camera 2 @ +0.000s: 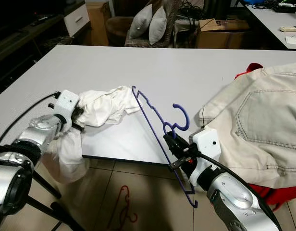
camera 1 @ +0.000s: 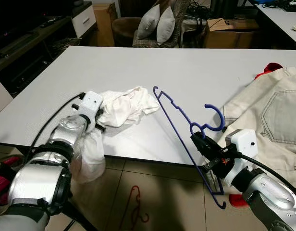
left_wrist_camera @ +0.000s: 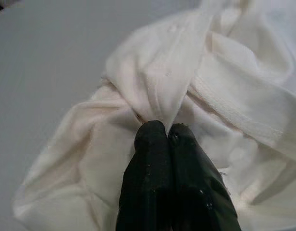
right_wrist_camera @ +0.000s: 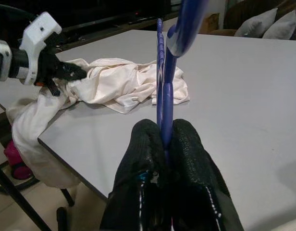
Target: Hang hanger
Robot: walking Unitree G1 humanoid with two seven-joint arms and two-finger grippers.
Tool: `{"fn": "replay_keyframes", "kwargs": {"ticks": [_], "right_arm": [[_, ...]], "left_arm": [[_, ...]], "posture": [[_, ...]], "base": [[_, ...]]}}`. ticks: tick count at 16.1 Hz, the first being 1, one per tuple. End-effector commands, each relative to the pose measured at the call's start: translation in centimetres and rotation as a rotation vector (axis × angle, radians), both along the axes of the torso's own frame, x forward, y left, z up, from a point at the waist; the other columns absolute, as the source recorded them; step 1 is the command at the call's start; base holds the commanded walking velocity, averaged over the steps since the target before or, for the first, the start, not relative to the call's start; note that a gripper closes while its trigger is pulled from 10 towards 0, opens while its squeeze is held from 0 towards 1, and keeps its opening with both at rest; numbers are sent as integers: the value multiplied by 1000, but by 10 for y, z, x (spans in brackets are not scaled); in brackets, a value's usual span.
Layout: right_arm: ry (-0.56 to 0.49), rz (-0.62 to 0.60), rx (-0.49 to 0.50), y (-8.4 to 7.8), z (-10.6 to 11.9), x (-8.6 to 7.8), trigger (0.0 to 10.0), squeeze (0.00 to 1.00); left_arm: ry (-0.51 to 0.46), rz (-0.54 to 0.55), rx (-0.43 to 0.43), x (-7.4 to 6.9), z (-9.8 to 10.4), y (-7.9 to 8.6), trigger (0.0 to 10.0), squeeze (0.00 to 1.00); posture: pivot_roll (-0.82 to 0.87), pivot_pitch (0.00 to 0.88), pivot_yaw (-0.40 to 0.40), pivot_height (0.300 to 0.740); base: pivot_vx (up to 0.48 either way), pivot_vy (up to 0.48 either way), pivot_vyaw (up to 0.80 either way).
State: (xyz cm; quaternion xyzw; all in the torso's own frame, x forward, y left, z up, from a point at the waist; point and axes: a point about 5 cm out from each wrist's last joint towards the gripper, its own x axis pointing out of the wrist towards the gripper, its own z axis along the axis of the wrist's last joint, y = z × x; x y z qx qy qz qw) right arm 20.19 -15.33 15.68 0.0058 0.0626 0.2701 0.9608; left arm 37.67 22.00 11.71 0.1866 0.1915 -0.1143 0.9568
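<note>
Status: both grasps made, threading not begun. Right tool (camera 1: 198,141) pinches the blue hanger (camera 1: 179,127) just below its hook; right wrist view shows both fingers (right_wrist_camera: 143,149) pressed on the blue bar. Left tool (left_wrist_camera: 160,132) is pressed together on a fold of the white shirt (camera 1: 124,106), fabric bunched at the fingertips.

Hanger position: held tilted over the near edge of the desk (camera 1: 186,67). One end points up toward the shirt; the lower end hangs off the desk, over the floor. Hook curls just above the right tool.

Shirt: crumpled heap on the desk near its front edge, part of it drooping over the edge beside the left arm. Hanger's upper end is close to the heap, but no part of it is inside the garment.

Left to do, as judged: open a neck or hem, feed the hanger in, then hang it.

Also present: beige jacket (camera 1: 273,115) on the desk to the right; red hanger (camera 1: 133,207) on the floor.
</note>
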Motion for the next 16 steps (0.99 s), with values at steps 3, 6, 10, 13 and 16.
{"fn": "replay_keyframes", "kwargs": {"ticks": [3,6,10,13,16], "right_arm": [[-25,10,7,4,2,1,10000,0],[-27,35,18,9,1,6,10000,0],[-37,94,41,22,3,11,10000,0],[-44,119,60,28,4,13,10000,0],[-53,115,77,29,6,15,10000,0]], "left_arm": [[-155,-15,-17,14,46,11,0,0],[-313,-79,-33,26,96,9,0,0],[-441,-187,-25,31,141,-2,0,0],[-548,-275,-2,31,176,-11,0,0],[-601,-342,-20,29,195,-16,0,0]], "posture": [[-14,0,118,740],[24,0,94,740],[46,0,87,740],[70,0,82,740],[79,0,87,740]], "base": [[0,0,0],[0,0,0],[0,0,0],[0,0,0],[0,0,0]]}}
